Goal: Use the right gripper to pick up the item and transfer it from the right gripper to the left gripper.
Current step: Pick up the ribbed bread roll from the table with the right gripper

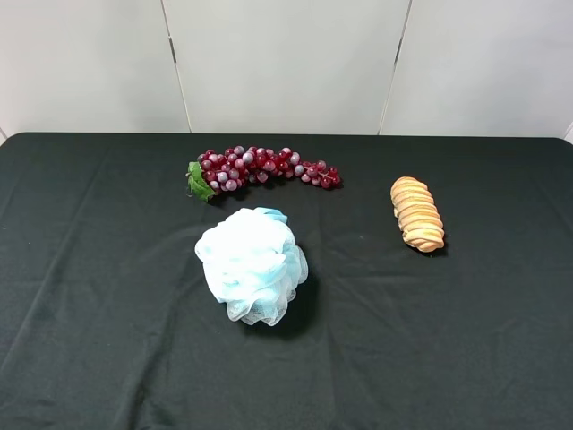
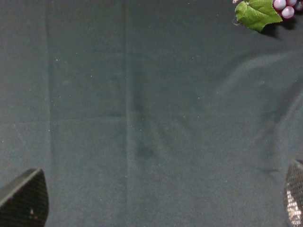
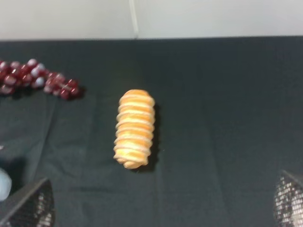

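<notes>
The bread roll (image 1: 417, 213), golden-tan with crosswise ridges, lies on the black cloth at the right. It also shows in the right wrist view (image 3: 135, 128), lengthwise ahead of the right gripper (image 3: 163, 201). That gripper is open and empty, its two fingertips (image 3: 31, 205) at the frame's lower corners, well short of the roll. The left gripper (image 2: 158, 198) is open and empty over bare cloth; only its fingertips (image 2: 26, 198) show. Neither arm shows in the exterior high view.
A pale-blue mesh bath puff (image 1: 252, 264) sits mid-table. A bunch of red-purple grapes (image 1: 264, 167) with a green leaf (image 2: 257, 13) lies behind it. The black cloth (image 1: 107, 296) ends at a white back wall.
</notes>
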Robot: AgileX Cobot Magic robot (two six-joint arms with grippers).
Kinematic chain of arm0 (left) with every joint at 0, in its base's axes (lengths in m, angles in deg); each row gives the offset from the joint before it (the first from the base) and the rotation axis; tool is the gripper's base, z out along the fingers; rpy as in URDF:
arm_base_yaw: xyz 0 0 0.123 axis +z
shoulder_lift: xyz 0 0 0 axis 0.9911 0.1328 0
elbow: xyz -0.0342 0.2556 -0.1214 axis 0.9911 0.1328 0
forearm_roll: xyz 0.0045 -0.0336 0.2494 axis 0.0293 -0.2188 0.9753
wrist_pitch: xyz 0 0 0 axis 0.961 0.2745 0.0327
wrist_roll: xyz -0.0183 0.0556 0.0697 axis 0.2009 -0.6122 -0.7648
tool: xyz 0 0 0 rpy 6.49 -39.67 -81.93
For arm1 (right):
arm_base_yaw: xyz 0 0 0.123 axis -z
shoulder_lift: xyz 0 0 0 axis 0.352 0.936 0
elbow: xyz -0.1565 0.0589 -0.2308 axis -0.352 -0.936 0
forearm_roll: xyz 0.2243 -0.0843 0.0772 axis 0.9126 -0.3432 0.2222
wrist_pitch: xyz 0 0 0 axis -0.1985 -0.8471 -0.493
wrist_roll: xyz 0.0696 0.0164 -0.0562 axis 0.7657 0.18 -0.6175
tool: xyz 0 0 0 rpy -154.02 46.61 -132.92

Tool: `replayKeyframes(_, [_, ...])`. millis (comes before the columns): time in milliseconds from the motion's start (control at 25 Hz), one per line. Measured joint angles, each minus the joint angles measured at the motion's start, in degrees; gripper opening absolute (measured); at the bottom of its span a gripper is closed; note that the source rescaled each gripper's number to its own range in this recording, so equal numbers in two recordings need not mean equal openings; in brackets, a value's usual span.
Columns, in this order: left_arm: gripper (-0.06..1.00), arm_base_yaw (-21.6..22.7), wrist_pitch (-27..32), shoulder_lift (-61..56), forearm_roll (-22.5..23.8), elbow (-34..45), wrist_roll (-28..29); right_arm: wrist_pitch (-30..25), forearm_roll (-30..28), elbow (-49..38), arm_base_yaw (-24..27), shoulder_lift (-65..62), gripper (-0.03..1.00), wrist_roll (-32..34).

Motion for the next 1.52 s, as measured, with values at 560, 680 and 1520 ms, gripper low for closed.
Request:
replayKeyframes(560, [1.00, 0.00, 0.00, 0.00, 0.00, 0.00, 0.00, -6.05, -0.67, 5.16, -3.32, 23.20, 1.00, -2.20])
replayKeyframes(680, [1.00, 0.00, 0.00, 0.00, 0.00, 0.00, 0.00, -6.12, -0.48, 5.17, -3.32, 26.62, 1.00, -2.26])
replayKeyframes(1520, [1.00, 0.00, 0.00, 0.00, 0.00, 0.00, 0.00, -0.15, 2.05, 7.48, -7.48, 46.57, 1.00, -0.53])
